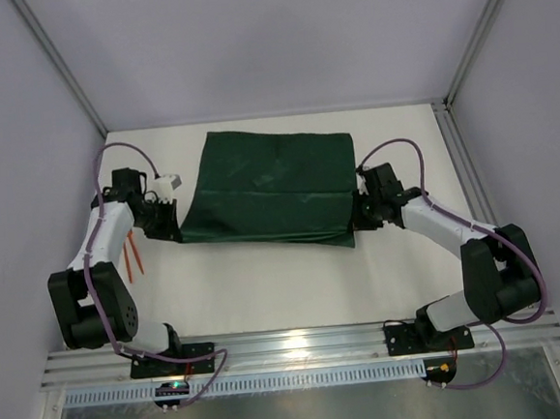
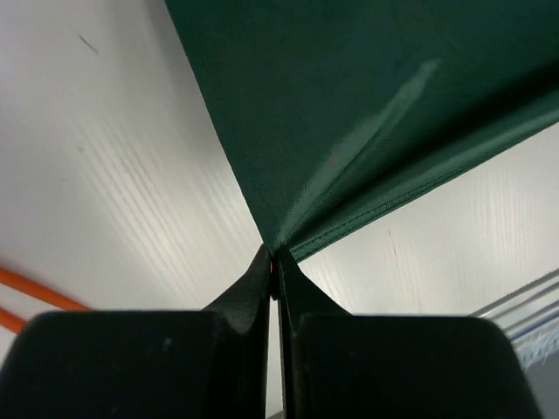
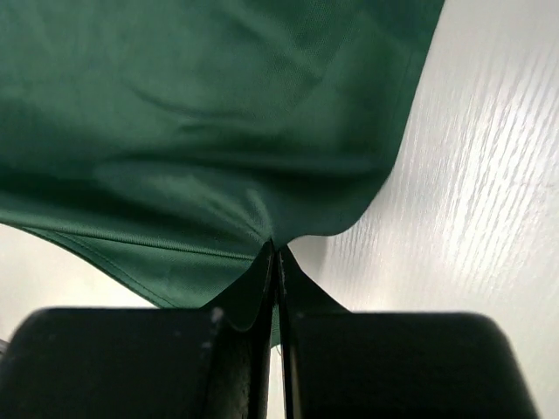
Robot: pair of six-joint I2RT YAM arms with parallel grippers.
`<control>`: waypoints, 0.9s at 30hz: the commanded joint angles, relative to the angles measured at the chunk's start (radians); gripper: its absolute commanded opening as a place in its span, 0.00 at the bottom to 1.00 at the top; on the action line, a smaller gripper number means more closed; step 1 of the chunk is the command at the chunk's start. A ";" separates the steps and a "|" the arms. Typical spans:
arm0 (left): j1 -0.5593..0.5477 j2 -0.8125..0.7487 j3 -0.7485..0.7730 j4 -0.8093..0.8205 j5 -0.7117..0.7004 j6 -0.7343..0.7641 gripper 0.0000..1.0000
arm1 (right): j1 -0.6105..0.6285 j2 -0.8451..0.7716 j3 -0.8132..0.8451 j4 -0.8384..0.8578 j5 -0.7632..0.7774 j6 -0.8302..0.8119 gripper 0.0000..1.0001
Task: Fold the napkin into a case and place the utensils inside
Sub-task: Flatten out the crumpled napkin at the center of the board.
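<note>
Utensils (image 1: 133, 252) lie loose on the table (image 1: 267, 288) at left, left gripper (image 1: 171, 223) pinched shut on the near-left corner of the napkin (image 1: 268, 186), mid-table, right gripper (image 1: 360, 215) pinched on its near-right corner; judged early folding, case unformed.

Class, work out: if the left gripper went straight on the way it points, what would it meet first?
The napkin, whose corner the left gripper pinches; ahead lies only more of it, as far as shown.

One napkin (image 1: 268, 186) — two orange utensils (image 1: 129, 261) — two claws: left claw (image 1: 176, 227), right claw (image 1: 359, 217).
</note>
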 commanded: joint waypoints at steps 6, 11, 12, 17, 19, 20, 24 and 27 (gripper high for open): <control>0.013 0.038 -0.147 0.019 -0.019 0.138 0.00 | 0.021 0.009 -0.147 0.130 0.061 0.053 0.04; 0.011 0.015 -0.189 -0.060 -0.006 0.201 0.14 | 0.030 -0.028 -0.180 0.095 0.075 0.062 0.11; 0.013 -0.003 -0.193 -0.083 -0.007 0.230 0.32 | 0.030 -0.036 -0.180 0.081 0.076 0.061 0.21; 0.011 -0.086 -0.172 -0.188 -0.133 0.295 0.70 | 0.048 -0.132 -0.137 -0.065 0.110 0.048 0.62; 0.013 -0.150 -0.151 -0.173 -0.183 0.321 0.71 | 0.058 -0.174 -0.109 -0.130 0.157 0.047 0.64; 0.011 -0.174 -0.143 -0.168 -0.184 0.336 0.69 | 0.061 -0.214 -0.100 -0.147 0.168 0.047 0.64; -0.079 -0.249 -0.144 -0.163 -0.161 0.466 0.57 | 0.061 -0.269 -0.071 -0.210 0.168 0.056 0.65; -0.216 -0.270 -0.239 -0.132 -0.203 0.638 0.56 | 0.061 -0.289 -0.092 -0.223 0.136 0.061 0.65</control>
